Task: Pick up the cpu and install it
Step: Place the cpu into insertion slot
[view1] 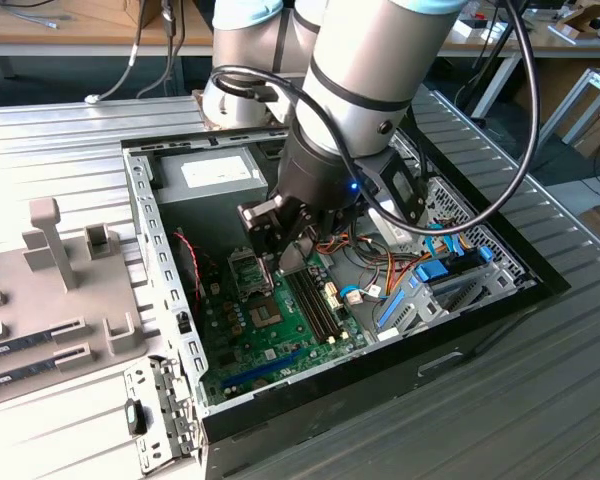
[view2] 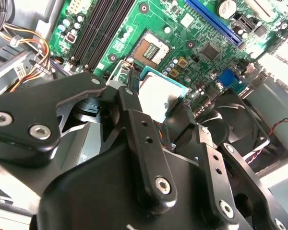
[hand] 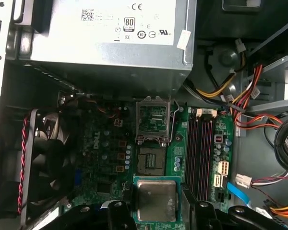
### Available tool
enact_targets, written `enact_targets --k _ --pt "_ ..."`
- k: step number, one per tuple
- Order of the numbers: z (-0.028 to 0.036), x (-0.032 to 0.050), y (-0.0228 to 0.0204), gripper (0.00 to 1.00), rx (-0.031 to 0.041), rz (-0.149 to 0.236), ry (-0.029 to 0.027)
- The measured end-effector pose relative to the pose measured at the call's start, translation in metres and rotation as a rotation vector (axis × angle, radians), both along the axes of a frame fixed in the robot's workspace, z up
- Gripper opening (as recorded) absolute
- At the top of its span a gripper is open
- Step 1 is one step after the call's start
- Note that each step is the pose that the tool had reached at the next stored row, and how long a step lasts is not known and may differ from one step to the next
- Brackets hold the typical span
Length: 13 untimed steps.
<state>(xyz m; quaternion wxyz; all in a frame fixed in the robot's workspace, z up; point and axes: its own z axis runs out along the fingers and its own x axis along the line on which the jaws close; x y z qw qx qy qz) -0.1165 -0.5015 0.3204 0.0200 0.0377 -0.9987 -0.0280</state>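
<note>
The black two-finger gripper (hand: 156, 197) pinches the small flat silver-grey square cpu (hand: 154, 203) by its edges, just beside the open square socket (hand: 151, 160) on the green motherboard (hand: 177, 140); picking looks done, the cpu is not yet seated

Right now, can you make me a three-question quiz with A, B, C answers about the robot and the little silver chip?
1. Where is the cpu?
A) between the fingers of the gripper
B) lying on the fan
C) outside the case

2. What colour is the motherboard?
A) red
B) green
C) white

3. How is the socket frame?
A) flipped up, open
B) shut flat
C) taken away

Answers:
1 A: both wrist views show a finger on each side of the chip, holding it above the board.
2 B: the board is green in every view.
3 A: the frame stands lifted, and the socket beside it is bare.
</note>
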Motion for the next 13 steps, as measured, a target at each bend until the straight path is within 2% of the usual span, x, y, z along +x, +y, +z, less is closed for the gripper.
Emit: enact_targets --k 13 --pt "-0.0074 0.0 -0.0117 0.47 0.0 0.0 0.0"
